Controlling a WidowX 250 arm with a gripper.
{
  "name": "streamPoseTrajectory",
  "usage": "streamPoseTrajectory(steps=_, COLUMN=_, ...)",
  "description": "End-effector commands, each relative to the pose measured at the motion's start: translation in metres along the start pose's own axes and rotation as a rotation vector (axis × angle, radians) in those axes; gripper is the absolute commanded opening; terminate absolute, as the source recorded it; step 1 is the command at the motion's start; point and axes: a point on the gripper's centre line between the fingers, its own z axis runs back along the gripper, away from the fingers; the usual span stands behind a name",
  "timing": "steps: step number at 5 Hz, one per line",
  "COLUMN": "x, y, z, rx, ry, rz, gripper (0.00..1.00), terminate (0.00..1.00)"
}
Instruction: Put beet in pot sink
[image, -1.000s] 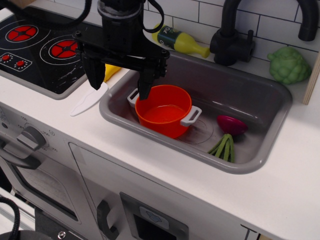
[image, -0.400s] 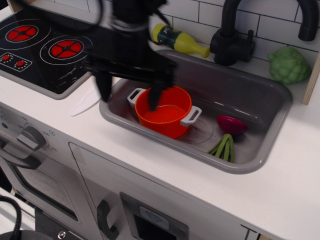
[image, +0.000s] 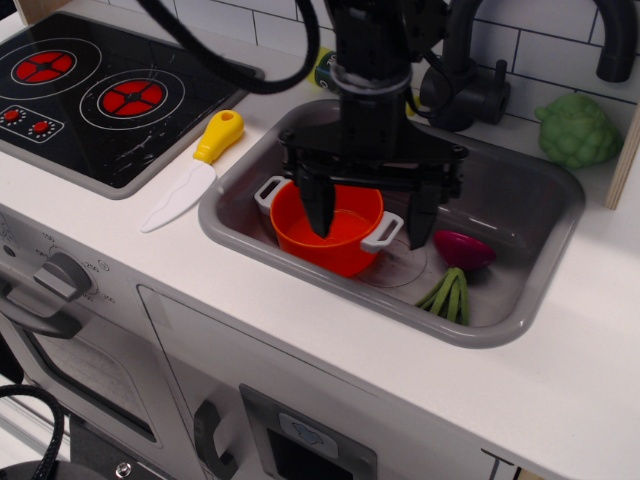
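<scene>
The orange pot (image: 330, 232) with two white-grey handles stands on the left floor of the grey sink (image: 520, 200). The magenta beet (image: 463, 250) lies on the sink floor to the pot's right, its green stalks (image: 449, 293) pointing toward the front. My black gripper (image: 370, 222) hangs open and empty over the sink. Its left finger (image: 317, 208) dips over the pot's mouth. Its right finger (image: 422, 218) hangs just left of the beet, not touching it.
A white toy knife with a yellow handle (image: 190, 175) lies on the counter left of the sink. A stove top (image: 90, 95) sits at the far left. A black faucet (image: 465, 70), a yellow-green bottle (image: 325, 68) and a bumpy light-green vegetable (image: 577, 130) stand behind the sink.
My gripper has swung right from the sink's left rim to over the pot and toward the beet, staying open. The knife is now uncovered. Pot and beet have not moved.
</scene>
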Motion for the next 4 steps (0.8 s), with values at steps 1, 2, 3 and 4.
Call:
streamPoseTrajectory(steps=1, x=0.010, y=-0.032, z=-0.018, rx=-0.047, ry=-0.089, rz=0.012, gripper=1.00, terminate=0.00)
streamPoseTrajectory(steps=2, x=0.011, y=-0.043, z=-0.030, rx=-0.066, ry=-0.110, rz=0.044, gripper=1.00, terminate=0.00)
streamPoseTrajectory(steps=3, x=0.018, y=-0.047, z=-0.040, rx=-0.056, ry=-0.137, rz=0.052, gripper=1.00, terminate=0.00)
streamPoseTrajectory(steps=4, x=0.021, y=-0.049, z=-0.056, rx=-0.042, ry=-0.151, rz=0.075, gripper=1.00, terminate=0.00)
